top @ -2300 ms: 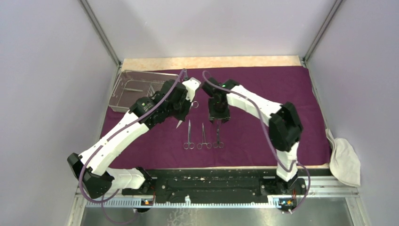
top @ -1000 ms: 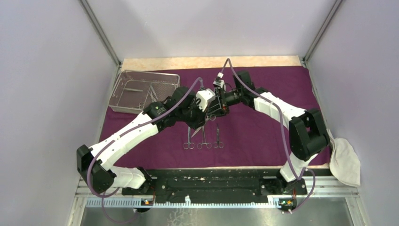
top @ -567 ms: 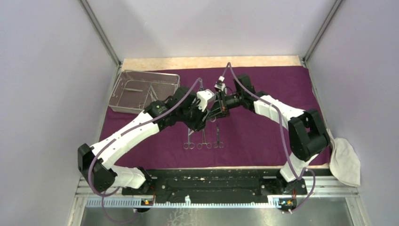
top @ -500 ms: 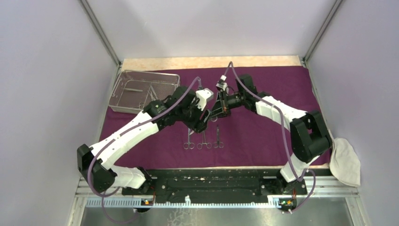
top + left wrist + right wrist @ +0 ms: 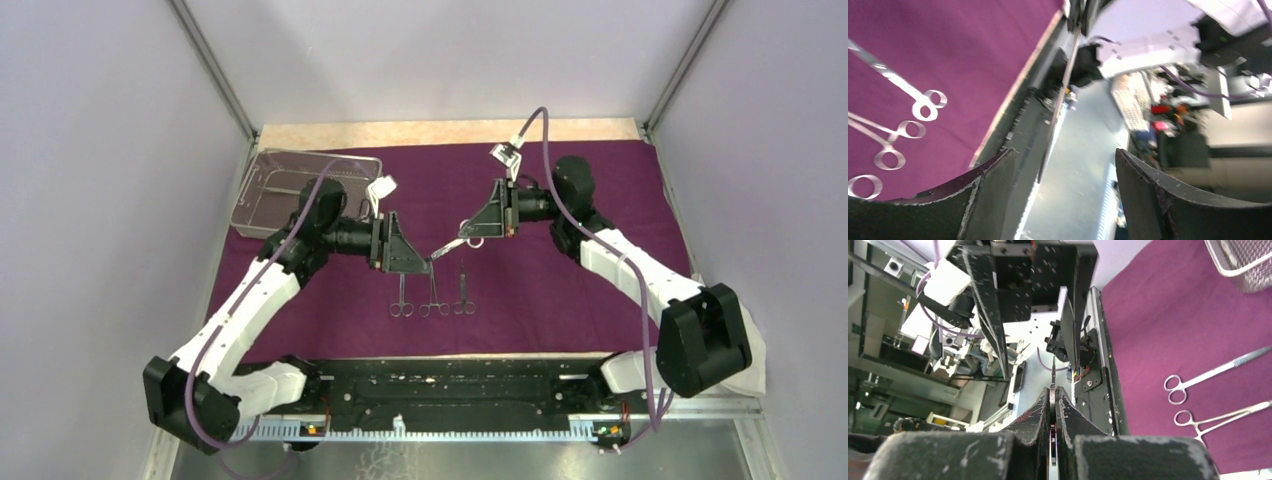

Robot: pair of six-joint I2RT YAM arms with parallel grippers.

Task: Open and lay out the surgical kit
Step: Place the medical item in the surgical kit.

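The right pincer (image 5: pixel 1053 391) was clamped on 1 steel instrument (image 5: pixel 1053 371), raised above the purple wrap (image 5: pixel 540 300), probably to extend the row of 3 instruments (image 5: pixel 433 296) at centre frame. The left pincer (image 5: pixel 1063 162) stood open and empty. The mesh tray (image 5: pixel 262 190) sat upper left.

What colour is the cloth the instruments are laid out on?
Dark purple, plain with no pattern. The cloth wrap shows best in the top external view.
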